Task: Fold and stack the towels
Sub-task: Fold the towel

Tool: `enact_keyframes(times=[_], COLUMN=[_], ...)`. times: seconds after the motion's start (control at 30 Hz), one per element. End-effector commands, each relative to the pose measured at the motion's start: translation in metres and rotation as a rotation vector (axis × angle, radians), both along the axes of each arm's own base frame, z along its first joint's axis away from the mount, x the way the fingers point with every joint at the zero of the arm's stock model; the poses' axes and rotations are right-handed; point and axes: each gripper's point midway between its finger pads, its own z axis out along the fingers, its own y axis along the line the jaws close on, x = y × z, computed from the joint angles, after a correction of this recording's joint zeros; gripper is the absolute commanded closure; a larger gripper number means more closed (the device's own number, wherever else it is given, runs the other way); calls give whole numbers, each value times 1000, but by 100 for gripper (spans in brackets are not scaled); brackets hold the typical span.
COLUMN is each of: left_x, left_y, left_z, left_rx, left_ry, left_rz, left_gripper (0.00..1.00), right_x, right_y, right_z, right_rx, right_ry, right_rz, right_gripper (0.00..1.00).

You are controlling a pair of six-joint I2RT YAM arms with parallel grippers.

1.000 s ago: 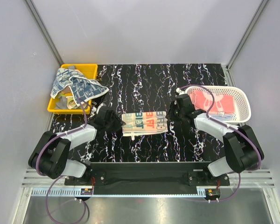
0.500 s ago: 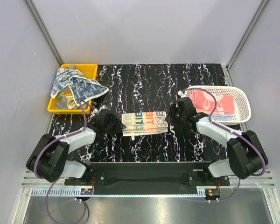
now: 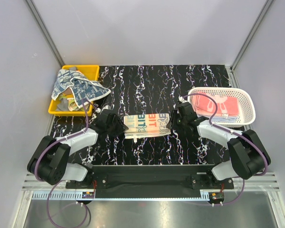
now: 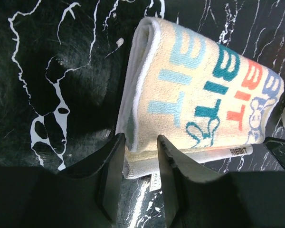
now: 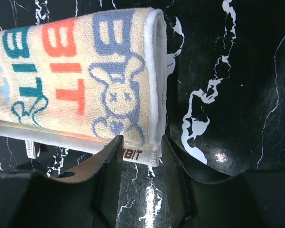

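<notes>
Nearest the bases, the left gripper (image 4: pixel 140 142) straddles the eight o'clock corner of the folded beige towel (image 3: pixel 146 124), which lies flat at the centre of the table (image 3: pixel 147 85). Its fingers stand apart with the hem between them; whether they press the cloth I cannot tell. The right gripper (image 5: pixel 141 142) is spread about the four o'clock corner, seemingly without bite. The danger, I judge: if one side clamps and lifts while the other only brushes, the layers could peel open and the fold be lost. Farther off, at two o'clock, the white basket (image 3: pixel 240 118) holds pink towels (image 3: pixel 223 105); a sagging carry could catch its rim. At ten o'clock a blue-patterned towel (image 3: pixel 80 88) spills over the yellow bin (image 3: pixel 90 71)
</notes>
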Motion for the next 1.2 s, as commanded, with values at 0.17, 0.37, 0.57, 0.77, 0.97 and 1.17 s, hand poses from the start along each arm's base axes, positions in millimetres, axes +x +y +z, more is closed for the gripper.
enact_keyframes(times=[0.17,0.37,0.57,0.77,0.97,1.17], left_x=[12,15,16,21,26,30], left_y=[-8,-9,-9,-10,-12,-15], left_z=[11,11,11,17,27,40], left_rx=[6,13,23,28,50,50], left_ry=[-45,-47,-49,-71,-79,-99], left_rz=[-27,-28,-38,-49,-78,-97], left_gripper=[70,79,88,96,100,100], right_x=[-2,0,2,7,10,15], right_y=[0,1,6,6,4,0], right_z=[-4,-8,-16,-8,4,19], right_rx=[-4,2,12,11,-2,-22], right_ry=[1,5,27,13,-6,-41], right_rz=[-20,-32,-31,-38,-36,-50], right_gripper=[53,53,58,76,93,96])
